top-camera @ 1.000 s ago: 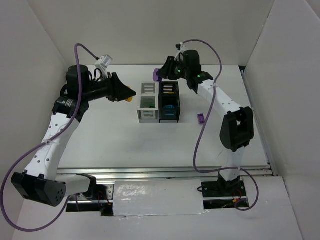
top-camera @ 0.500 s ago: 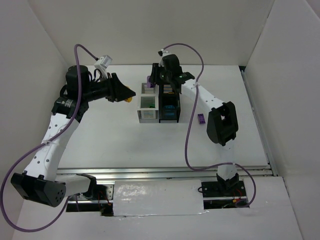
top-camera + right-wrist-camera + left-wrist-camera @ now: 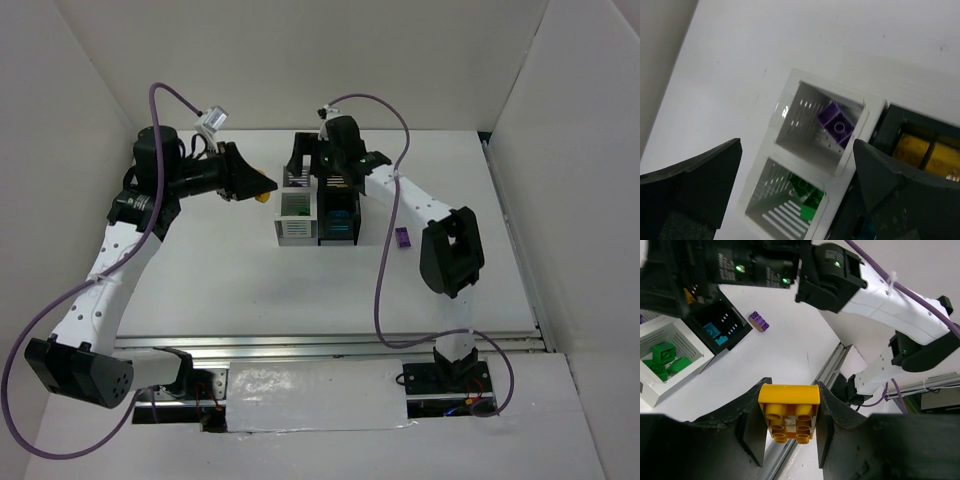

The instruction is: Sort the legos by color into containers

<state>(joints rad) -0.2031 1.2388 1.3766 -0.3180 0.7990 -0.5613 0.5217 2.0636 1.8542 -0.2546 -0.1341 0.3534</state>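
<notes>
Leftward swung the right gripper (image 3: 797, 145), jaws released over the far-edge white bin (image 3: 790, 82) holding the purple brick (image 3: 836, 123); left gripper (image 3: 790, 415) clenches yellow brick (image 3: 789, 402).

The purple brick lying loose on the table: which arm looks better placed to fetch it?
Probably right. The right gripper is open and empty, and the purple brick lies on that arm's side of the bins. The left gripper is shut on a yellow brick.

Two white bins (image 3: 296, 230), two black bins (image 3: 337, 238), two purple bricks (image 3: 836, 122), two arms (image 3: 100, 270)
</notes>
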